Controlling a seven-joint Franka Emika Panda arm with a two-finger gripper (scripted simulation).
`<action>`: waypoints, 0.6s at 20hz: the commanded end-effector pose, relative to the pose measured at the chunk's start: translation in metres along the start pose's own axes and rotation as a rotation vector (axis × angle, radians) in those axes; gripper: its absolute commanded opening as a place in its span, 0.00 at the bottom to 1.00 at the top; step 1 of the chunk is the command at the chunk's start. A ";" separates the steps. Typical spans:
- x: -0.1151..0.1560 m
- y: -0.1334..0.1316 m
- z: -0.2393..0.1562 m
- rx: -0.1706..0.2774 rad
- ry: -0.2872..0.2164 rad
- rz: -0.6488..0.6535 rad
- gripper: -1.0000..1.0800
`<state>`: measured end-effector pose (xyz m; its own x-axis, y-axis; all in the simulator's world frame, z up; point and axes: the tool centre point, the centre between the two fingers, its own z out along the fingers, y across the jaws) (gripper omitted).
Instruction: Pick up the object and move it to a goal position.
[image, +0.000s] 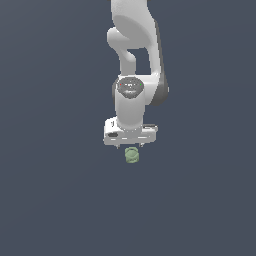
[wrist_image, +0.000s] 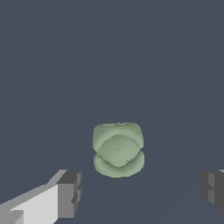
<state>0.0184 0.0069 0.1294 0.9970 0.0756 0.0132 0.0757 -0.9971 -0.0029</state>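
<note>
The object (image: 131, 155) is a small pale green stubby cylinder with ridged sides. It lies on the dark grey surface right below the white gripper (image: 129, 146), which points straight down over it. In the wrist view the object (wrist_image: 117, 149) lies between and just beyond the two grey fingertips (wrist_image: 70, 194), which stand far apart with a wide gap. The gripper (wrist_image: 140, 190) is open and empty, and it holds nothing. The object is much narrower than the gap.
The white arm (image: 134, 65) rises from the gripper toward the top of the exterior view. The flat dark grey surface (image: 55, 190) stretches all around with no other objects in view.
</note>
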 end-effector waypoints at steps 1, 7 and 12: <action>0.000 -0.005 0.017 -0.002 -0.005 -0.026 0.96; -0.001 -0.011 0.038 -0.002 -0.013 -0.057 0.96; -0.002 -0.011 0.040 -0.002 -0.014 -0.056 0.96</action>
<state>0.0163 0.0184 0.0902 0.9913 0.1319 -0.0010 0.1319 -0.9913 -0.0004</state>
